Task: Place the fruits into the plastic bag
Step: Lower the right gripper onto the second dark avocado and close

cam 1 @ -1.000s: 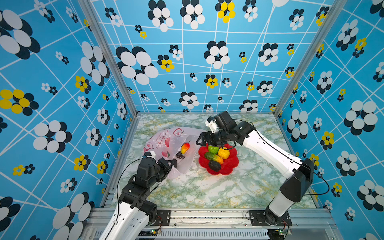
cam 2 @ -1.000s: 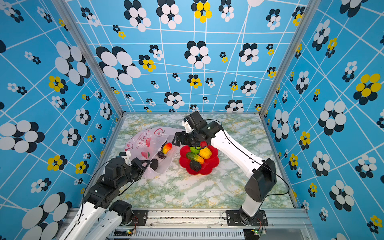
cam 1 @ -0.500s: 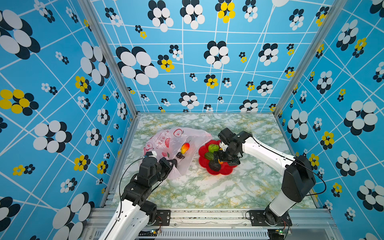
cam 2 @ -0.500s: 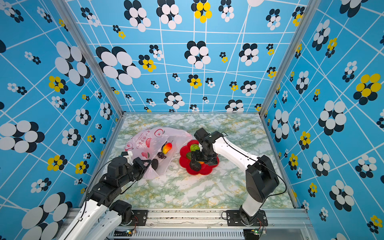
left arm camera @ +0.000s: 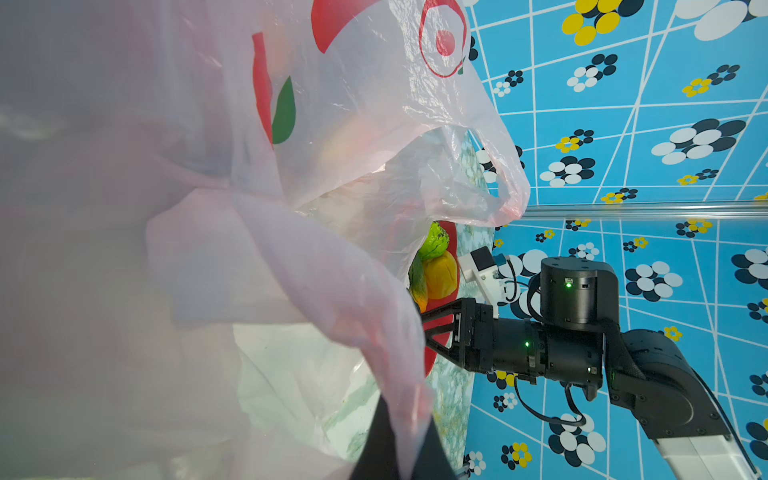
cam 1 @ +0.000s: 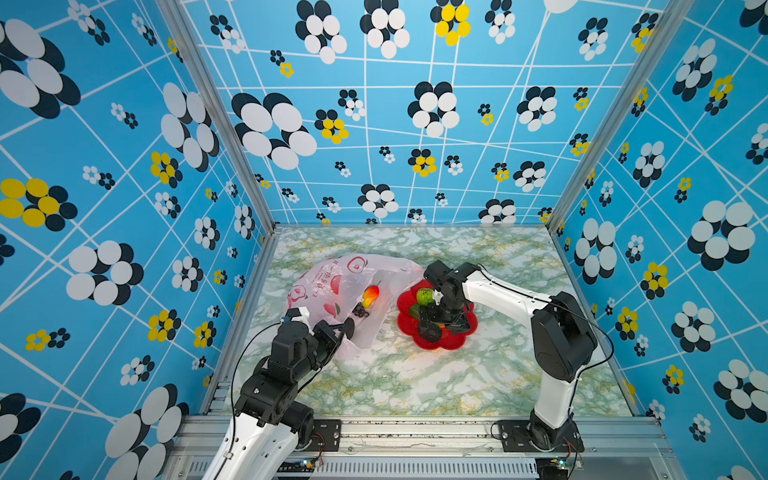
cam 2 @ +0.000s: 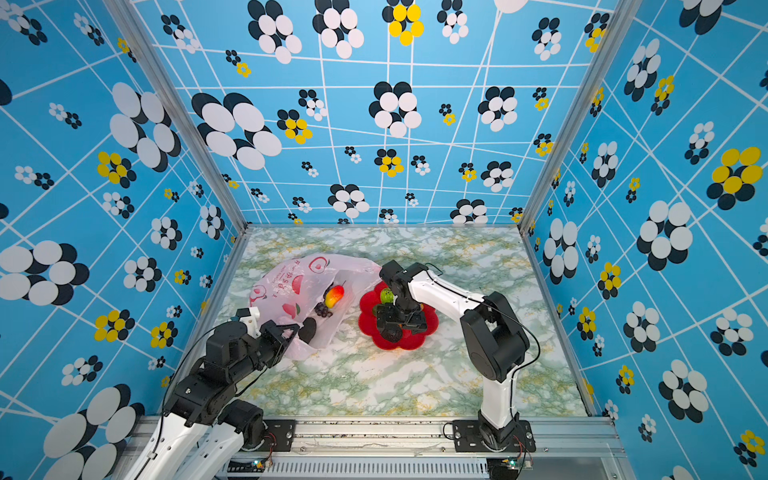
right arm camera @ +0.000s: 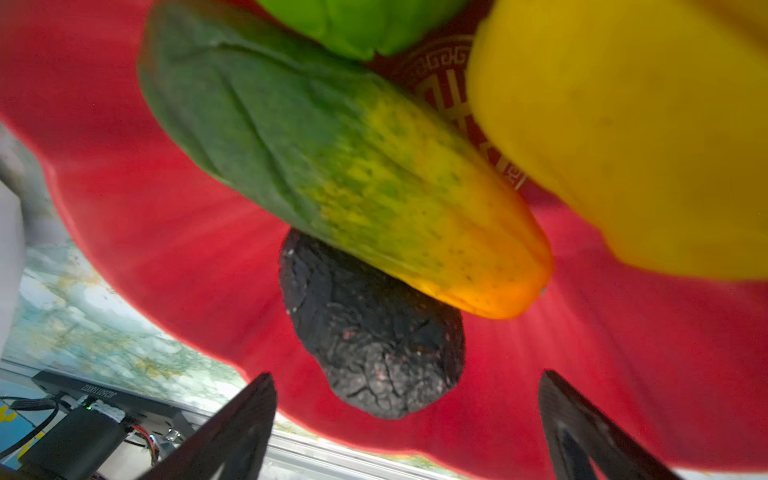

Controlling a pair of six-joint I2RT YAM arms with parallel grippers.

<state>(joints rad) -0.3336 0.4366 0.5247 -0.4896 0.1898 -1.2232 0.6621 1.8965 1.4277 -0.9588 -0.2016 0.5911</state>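
The pale pink plastic bag [cam 1: 332, 286] [cam 2: 291, 286] lies at the table's left, mouth toward the dish. Inside it lie a red-yellow mango [cam 1: 370, 296] [cam 2: 334, 296] and dark grapes [cam 1: 360, 311]. My left gripper [cam 1: 347, 328] [left arm camera: 409, 415] is shut on the bag's near edge, with film pinched between its fingers. My right gripper [cam 1: 442, 322] [right arm camera: 407, 428] hangs open low over the red dish [cam 1: 415, 345] [right arm camera: 166, 232], its fingers either side of the dark avocado [right arm camera: 374, 332] [cam 1: 430, 332]. A green-yellow-orange oblong [right arm camera: 345, 166] lies against the avocado. The yellow fruit [right arm camera: 644, 137] and green kiwi [cam 1: 424, 296] sit beyond.
The marble table [cam 1: 415, 382] is fenced by blue flower-patterned walls on three sides. A metal rail [cam 1: 415, 428] runs along the front edge. The bag's raised upper flap [left arm camera: 478, 137] hangs over its mouth. The right arm's elbow [cam 1: 561, 332] stands right of the dish.
My right gripper has swung from the bag's mouth back over the red dish and dropped low among the fruits, its jaws wide. The left gripper has kept its hold on the bag.
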